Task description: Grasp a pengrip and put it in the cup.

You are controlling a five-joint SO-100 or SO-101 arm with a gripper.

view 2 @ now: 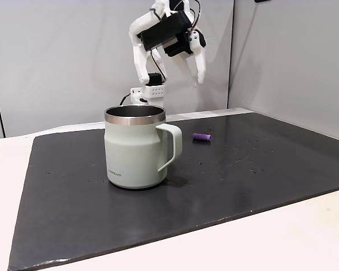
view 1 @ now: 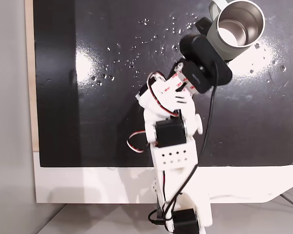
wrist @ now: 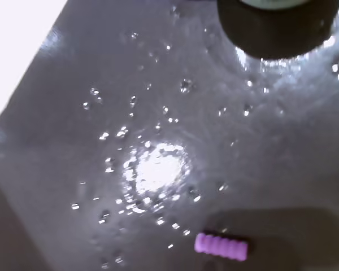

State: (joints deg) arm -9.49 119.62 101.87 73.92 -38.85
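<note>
The pale grey-green cup [view 2: 134, 152] stands upright on the black mat, its handle pointing right in this side fixed view. From above, the cup [view 1: 219, 41] sits at the mat's top right corner with its steel inside showing. The purple ribbed pengrip [view 2: 201, 137] lies on the mat to the right of and behind the cup. In the wrist view the pengrip [wrist: 221, 246] lies at the bottom edge and the cup's base [wrist: 271, 3] at the top. My gripper [view 2: 191, 72] hangs high above the mat, open, with nothing between its fingers [view 2: 201, 62].
The black mat [view 1: 88, 97] is wet with scattered drops and glare. My white arm [view 1: 171, 131] reaches from the near edge toward the cup. Grey walls stand behind the table in the side fixed view.
</note>
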